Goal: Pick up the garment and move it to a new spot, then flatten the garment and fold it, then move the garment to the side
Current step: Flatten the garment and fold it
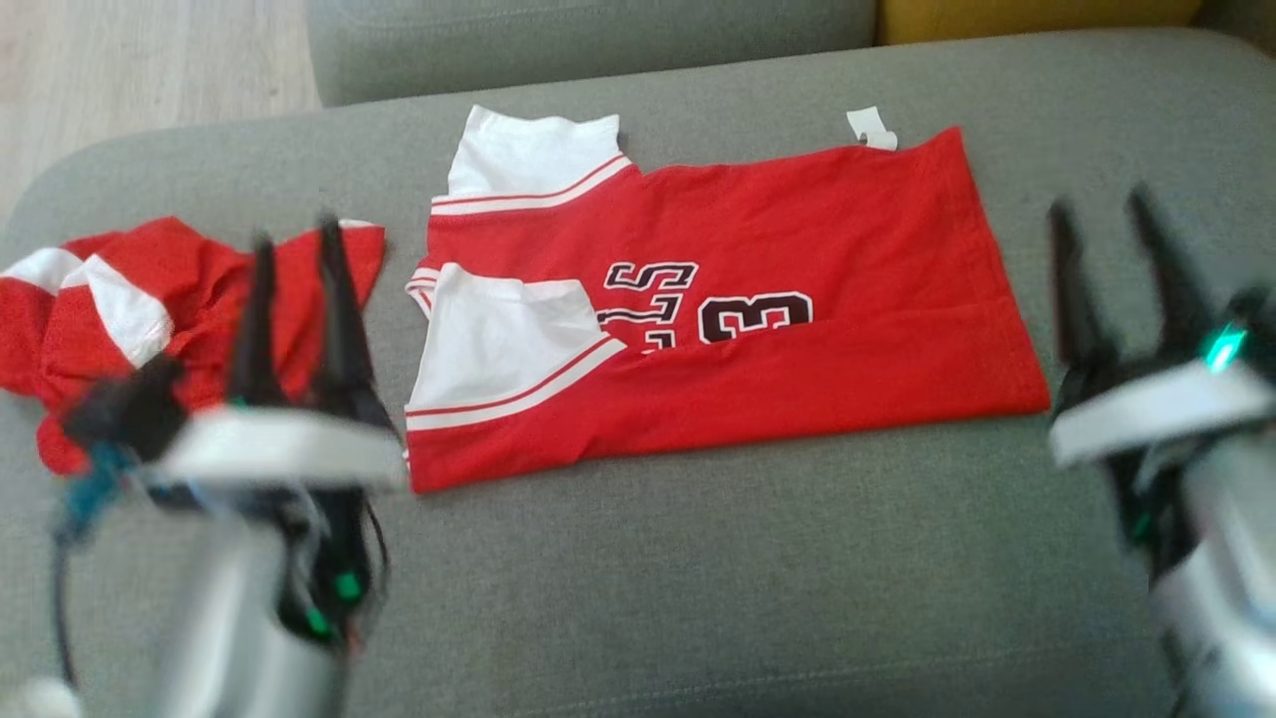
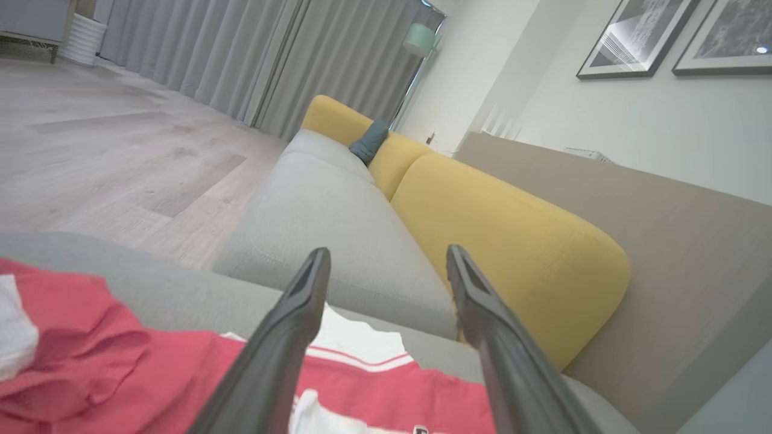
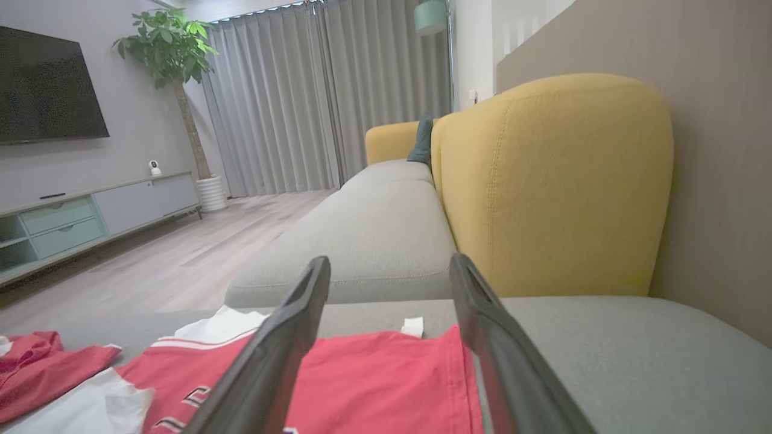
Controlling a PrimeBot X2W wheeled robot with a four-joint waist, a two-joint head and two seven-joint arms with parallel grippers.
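Observation:
A red jersey with white sleeves and black lettering [image 1: 758, 299] lies folded lengthwise on the grey sofa seat [image 1: 698, 558]; its hem edge shows in the right wrist view [image 3: 386, 386]. A second red and white garment [image 1: 130, 299] lies crumpled at the left, also in the left wrist view [image 2: 78, 361]. My left gripper [image 1: 294, 239] hovers open over the crumpled garment's right edge, holding nothing [image 2: 386, 259]. My right gripper [image 1: 1102, 214] stands open to the right of the folded jersey's hem, apart from it [image 3: 389, 265].
A white tag [image 1: 870, 128] sticks out at the jersey's far hem corner. Yellow back cushions [image 3: 555, 181] and another grey seat [image 3: 374, 241] lie beyond. Wooden floor [image 2: 90, 150] borders the sofa on the left. A TV stand [image 3: 78, 217] stands across the room.

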